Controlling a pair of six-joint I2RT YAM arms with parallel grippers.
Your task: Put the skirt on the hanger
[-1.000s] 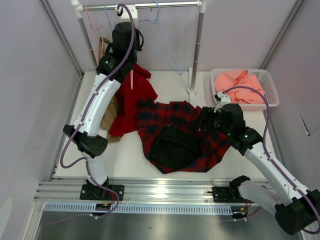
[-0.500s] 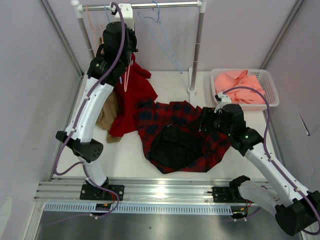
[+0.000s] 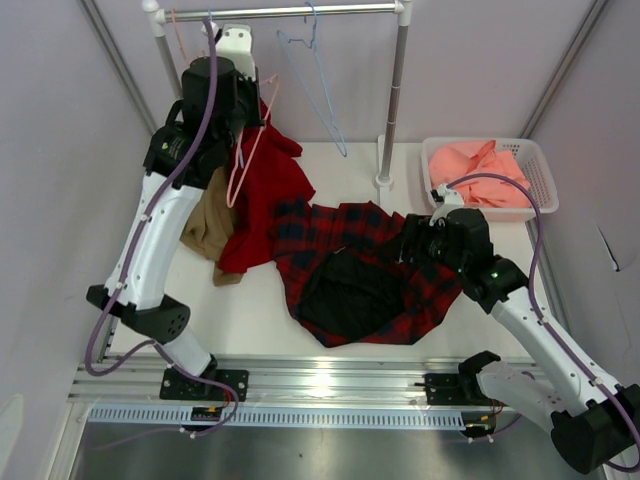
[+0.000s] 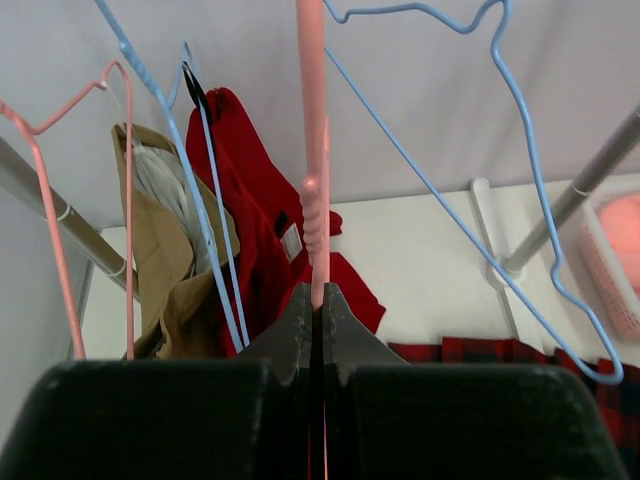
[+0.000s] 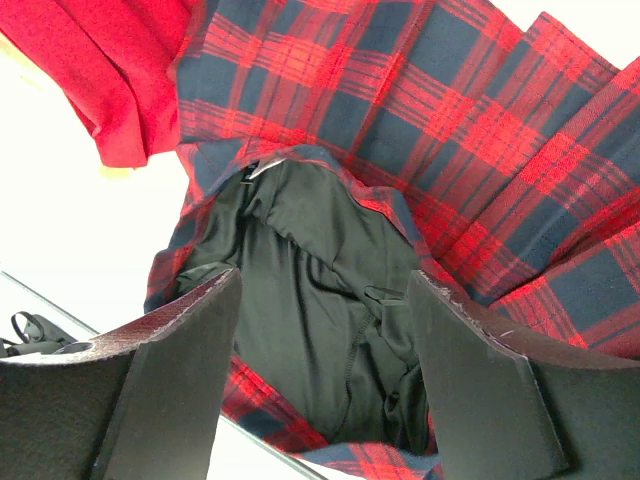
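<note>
The plaid skirt lies spread on the table with its black lining up; it fills the right wrist view. My left gripper is raised by the clothes rack and shut on the pink hanger. In the left wrist view the jaws pinch the hanger's pink rod, which runs straight up from them. My right gripper is open and hovers well above the skirt's right part, its fingers either side of the black lining, holding nothing.
The rack bar carries a light-blue hanger and a second pink hanger. A plain red garment and a tan one hang at the left. A white basket with salmon cloth stands at the right.
My left arm has drawn back a little from the rack bar, carrying the pink hanger with it. The right arm and the skirt have not moved.
</note>
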